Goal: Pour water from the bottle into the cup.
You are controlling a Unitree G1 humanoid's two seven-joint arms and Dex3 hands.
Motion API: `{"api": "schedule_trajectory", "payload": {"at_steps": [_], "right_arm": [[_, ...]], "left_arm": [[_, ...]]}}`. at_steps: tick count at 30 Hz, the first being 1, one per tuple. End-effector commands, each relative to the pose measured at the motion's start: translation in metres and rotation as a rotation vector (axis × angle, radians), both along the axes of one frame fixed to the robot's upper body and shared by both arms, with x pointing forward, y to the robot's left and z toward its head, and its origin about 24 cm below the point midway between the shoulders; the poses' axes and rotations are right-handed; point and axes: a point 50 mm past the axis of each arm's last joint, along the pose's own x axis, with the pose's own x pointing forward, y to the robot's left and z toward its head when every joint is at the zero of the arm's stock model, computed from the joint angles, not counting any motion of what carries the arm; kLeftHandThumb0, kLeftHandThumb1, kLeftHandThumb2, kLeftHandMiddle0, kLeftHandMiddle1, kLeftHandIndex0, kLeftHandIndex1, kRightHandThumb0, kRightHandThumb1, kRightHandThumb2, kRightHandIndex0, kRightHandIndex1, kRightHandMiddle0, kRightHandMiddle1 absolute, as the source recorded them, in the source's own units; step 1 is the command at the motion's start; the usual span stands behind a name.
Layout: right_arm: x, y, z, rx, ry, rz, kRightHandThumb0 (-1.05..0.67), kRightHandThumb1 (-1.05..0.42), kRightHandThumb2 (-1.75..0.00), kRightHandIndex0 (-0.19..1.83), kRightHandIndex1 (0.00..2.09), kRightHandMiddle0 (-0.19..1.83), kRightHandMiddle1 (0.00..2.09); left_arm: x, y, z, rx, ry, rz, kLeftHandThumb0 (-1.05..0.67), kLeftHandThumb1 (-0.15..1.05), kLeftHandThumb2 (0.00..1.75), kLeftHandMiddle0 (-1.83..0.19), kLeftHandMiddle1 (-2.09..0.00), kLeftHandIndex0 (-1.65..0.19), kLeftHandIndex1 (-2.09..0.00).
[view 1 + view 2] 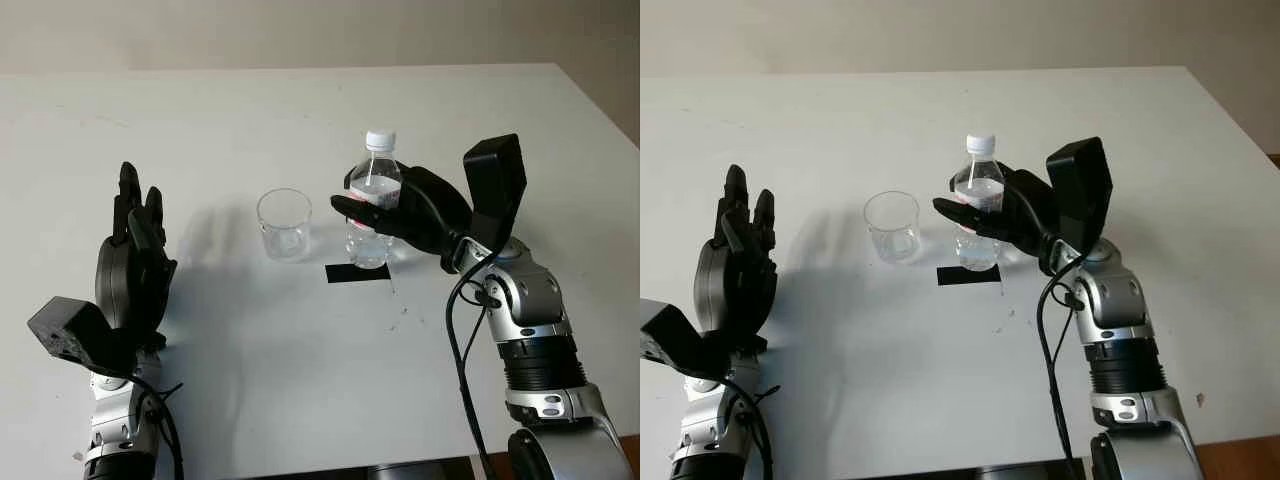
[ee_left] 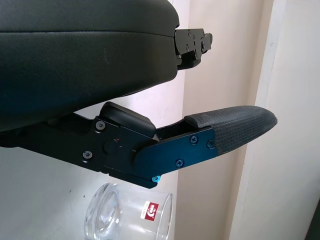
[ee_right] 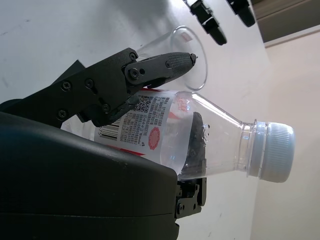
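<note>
Right of the clear plastic cup [image 1: 284, 223], my right hand [image 1: 400, 212] wraps the capped water bottle [image 1: 373, 200] mid-label; thin, squashy, slippery. Left hand [image 1: 135, 262] open, well left.

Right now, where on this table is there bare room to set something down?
Free: the far table behind the cup, and the near stretch between both arms. Crowded: the centre, where the right hand grips the bottle by the black tape. The left hand is open, left.

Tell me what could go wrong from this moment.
The white cap is on the water bottle, so tilting would likely pour nothing. The right robot hand grips the label, which could slip. The clear plastic cup stands unheld; the left robot hand is open, away from it.
</note>
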Motion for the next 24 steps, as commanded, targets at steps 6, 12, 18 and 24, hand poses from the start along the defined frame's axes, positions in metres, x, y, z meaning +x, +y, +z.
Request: {"api": "schedule_trajectory", "payload": {"at_steps": [6, 12, 18, 24], "right_arm": [[0.002, 0.000, -0.010, -0.010, 0.001, -0.001, -0.20, -1.05, -0.39, 1.68, 2.09, 1.30, 2.09], [0.002, 0.001, -0.014, -0.003, 0.004, 0.006, -0.20, -1.05, -0.39, 1.69, 2.09, 1.33, 2.09], [0.001, 0.002, -0.017, -0.002, 0.024, 0.002, -0.21, -1.05, -0.38, 1.71, 2.09, 1.36, 2.09], [-0.004, 0.003, -0.022, 0.000, 0.042, 0.015, -0.20, -1.05, -0.40, 1.75, 2.09, 1.39, 2.09]], "left_arm": [[-0.003, -0.001, -0.003, -0.008, 0.005, 0.000, -0.92, 1.05, 0.73, 0.19, -0.32, 0.09, 0.00], [-0.003, 0.000, -0.003, -0.005, 0.007, 0.005, -0.92, 1.05, 0.73, 0.19, -0.33, 0.08, 0.00], [-0.002, 0.000, -0.003, -0.005, 0.005, 0.001, -0.91, 1.05, 0.74, 0.19, -0.32, 0.09, 0.00], [-0.002, 0.001, -0.004, -0.001, 0.007, -0.005, -0.90, 1.05, 0.74, 0.19, -0.33, 0.08, 0.00]]}}
